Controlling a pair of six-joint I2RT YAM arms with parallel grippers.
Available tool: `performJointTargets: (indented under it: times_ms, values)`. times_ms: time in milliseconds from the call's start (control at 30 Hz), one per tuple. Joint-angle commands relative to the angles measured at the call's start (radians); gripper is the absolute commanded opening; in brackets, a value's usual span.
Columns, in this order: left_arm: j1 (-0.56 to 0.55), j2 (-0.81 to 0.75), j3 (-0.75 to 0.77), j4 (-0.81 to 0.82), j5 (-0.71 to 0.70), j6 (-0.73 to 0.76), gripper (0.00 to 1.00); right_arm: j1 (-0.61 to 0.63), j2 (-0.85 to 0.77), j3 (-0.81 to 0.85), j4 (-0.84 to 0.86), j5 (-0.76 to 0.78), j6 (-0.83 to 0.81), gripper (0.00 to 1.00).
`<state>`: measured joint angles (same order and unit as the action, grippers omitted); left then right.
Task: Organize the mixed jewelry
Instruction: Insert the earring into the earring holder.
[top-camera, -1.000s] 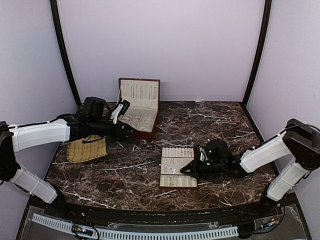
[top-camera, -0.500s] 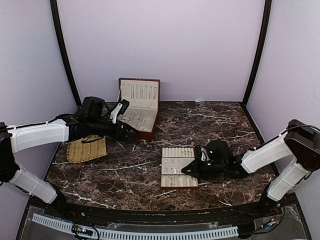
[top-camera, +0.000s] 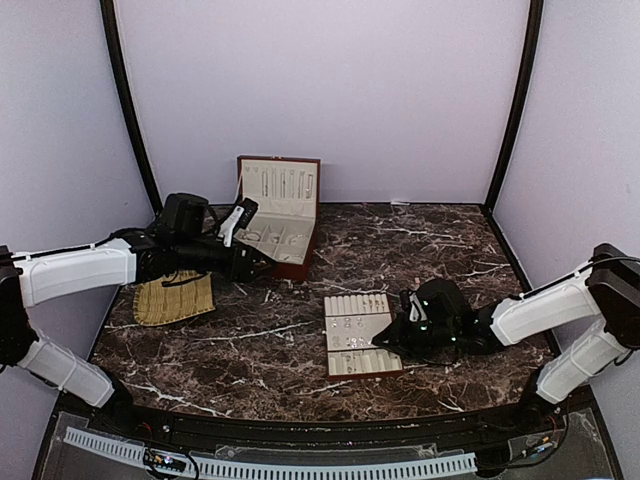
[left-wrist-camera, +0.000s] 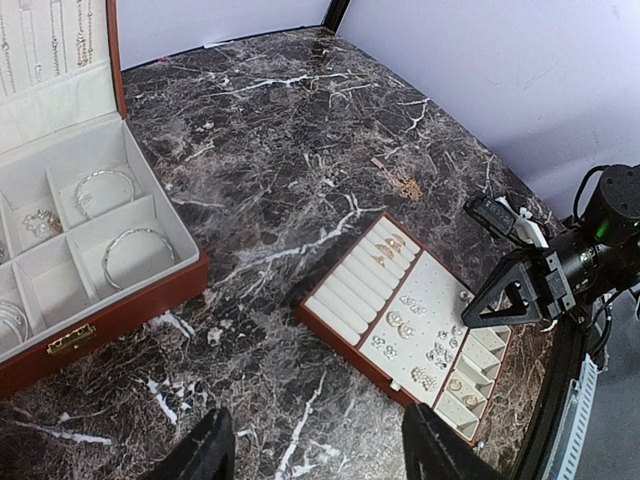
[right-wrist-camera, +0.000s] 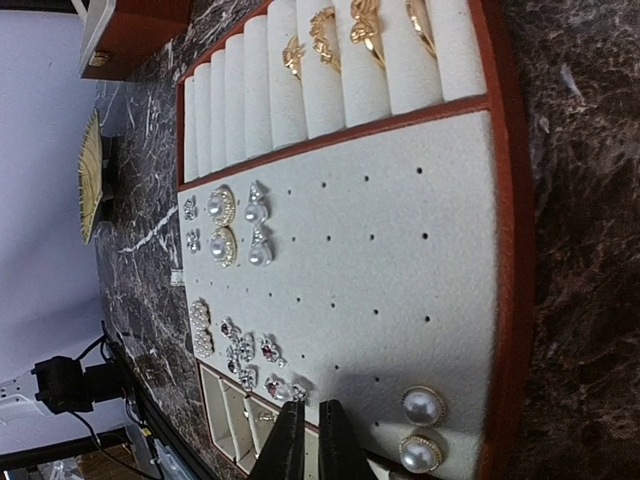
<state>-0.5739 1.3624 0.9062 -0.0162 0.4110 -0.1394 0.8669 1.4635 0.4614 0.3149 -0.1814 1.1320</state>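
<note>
Right gripper (top-camera: 383, 344) hovers low over the tray's edge, fingers drawn almost together with nothing visible between them. Left gripper (left-wrist-camera: 318, 440) hangs with fingers apart over the marble table (top-camera: 450, 240) near the open red-brown box (left-wrist-camera: 110, 320), which holds a bangle hoop (left-wrist-camera: 138, 232). The cream tray (right-wrist-camera: 508, 220) carries rings and pearl studs (right-wrist-camera: 424, 405). For pieces this tiny, I judge a slow descent from directly above and a narrow opening work best, so that neighbouring pieces and the tray are not nudged.
</note>
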Motion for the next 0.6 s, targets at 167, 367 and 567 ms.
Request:
performJointTargets:
  times_ms: [167, 367, 567]
  values:
    - [0.003, -0.042, -0.015, 0.013, 0.011, 0.006, 0.6, -0.006, -0.045, 0.05, -0.126, 0.058, -0.07, 0.14]
    - [0.002, -0.047, -0.018, 0.013, 0.008, 0.007, 0.6, -0.006, -0.101, 0.075, -0.177, 0.069, -0.155, 0.26]
    - [0.002, -0.043, -0.02, 0.034, 0.006, 0.004, 0.6, 0.083, -0.149, 0.18, -0.339, 0.121, -0.349, 0.39]
